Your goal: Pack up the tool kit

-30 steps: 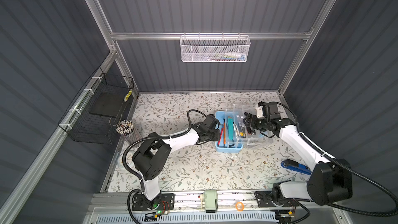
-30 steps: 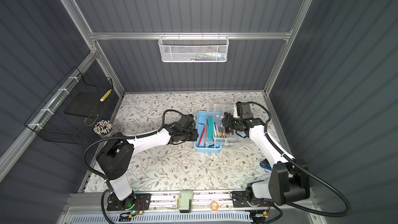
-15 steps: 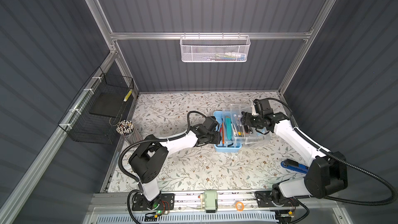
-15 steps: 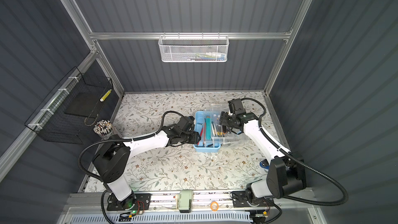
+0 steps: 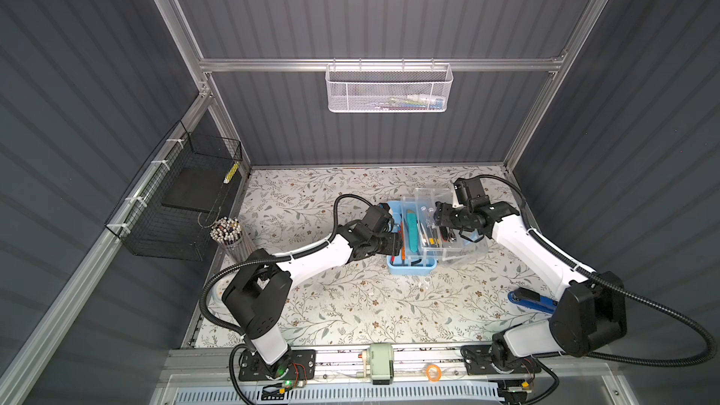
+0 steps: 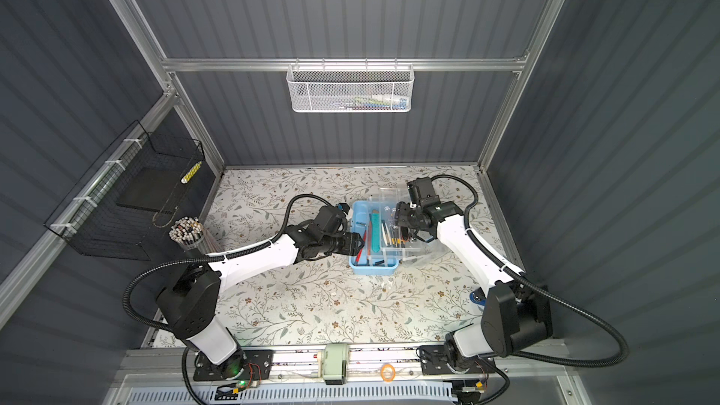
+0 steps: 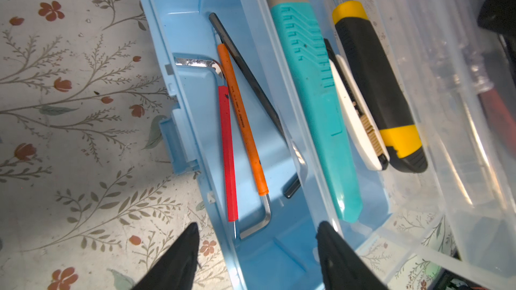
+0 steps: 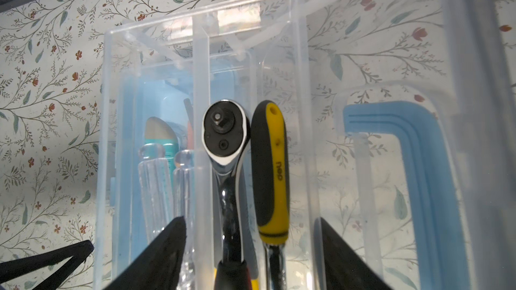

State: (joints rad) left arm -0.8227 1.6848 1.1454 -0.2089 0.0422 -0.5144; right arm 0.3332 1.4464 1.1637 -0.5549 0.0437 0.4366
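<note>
The tool kit's light-blue box (image 5: pixel 409 266) (image 6: pixel 370 266) stands open mid-table, its clear tray (image 5: pixel 454 245) swung out to the right. My left gripper (image 7: pixel 258 225) (image 5: pixel 395 245) is open at the box's left side, one finger over the cloth and one over the box, holding nothing. In the box lie a red hex key (image 7: pixel 227 149), an orange one (image 7: pixel 244 124) and a black one (image 7: pixel 251 79), beside a teal knife (image 7: pixel 310 87) and a yellow-black knife (image 7: pixel 374 79). My right gripper (image 8: pixel 250 220) (image 5: pixel 438 218) hangs open over the tray, above a ratchet (image 8: pixel 224 132) and a yellow-black screwdriver (image 8: pixel 272 168).
The box's blue arched handle (image 8: pixel 418 163) shows through the clear lid to the right. A white mesh basket (image 5: pixel 389 87) hangs on the back wall, a black wire basket (image 5: pixel 183 204) on the left wall. A cup of pencils (image 5: pixel 228 233) stands at left; a blue tool (image 5: pixel 532 301) lies at front right.
My left gripper has opened at the box's left side. My right gripper has shifted a little left over the clear tray and stays open.
</note>
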